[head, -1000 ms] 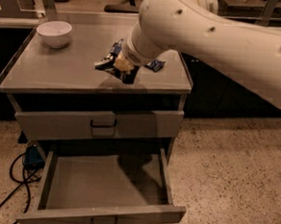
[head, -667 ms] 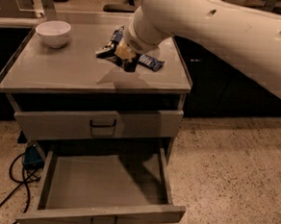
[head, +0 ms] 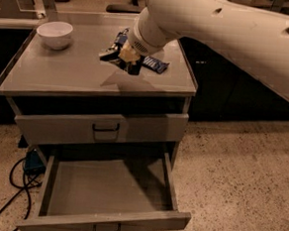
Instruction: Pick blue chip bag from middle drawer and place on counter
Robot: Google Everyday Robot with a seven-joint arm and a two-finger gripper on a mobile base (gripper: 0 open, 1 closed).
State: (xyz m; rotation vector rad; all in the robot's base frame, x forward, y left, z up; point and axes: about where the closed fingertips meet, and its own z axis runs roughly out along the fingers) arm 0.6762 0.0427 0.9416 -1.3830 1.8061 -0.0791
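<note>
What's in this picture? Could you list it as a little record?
gripper: above the counter, at the blue chip bag
blue chip bag: over the counter's middle
middle drawer: pulled open
upper drawer: shut
white bowl: counter's back left
bar wrapper: on counter, beside the gripper

Thick cream-white tubular arm (head: 224, 38): smooth matte shell, broad rounded segments, no visible cables. Small dark oval recesses (head: 216, 10) dotted along upper shell, like sunken screw holes. Arm narrows to rounded pale wrist collar. Yellowish band (head: 129, 50) below collar. Small dark gripper (head: 122, 61) at arm's lower-left end, black parts under yellowish band, just above middle of flat grey metal counter (head: 63, 77). Shell shaded warmer and darker on underside.
</note>
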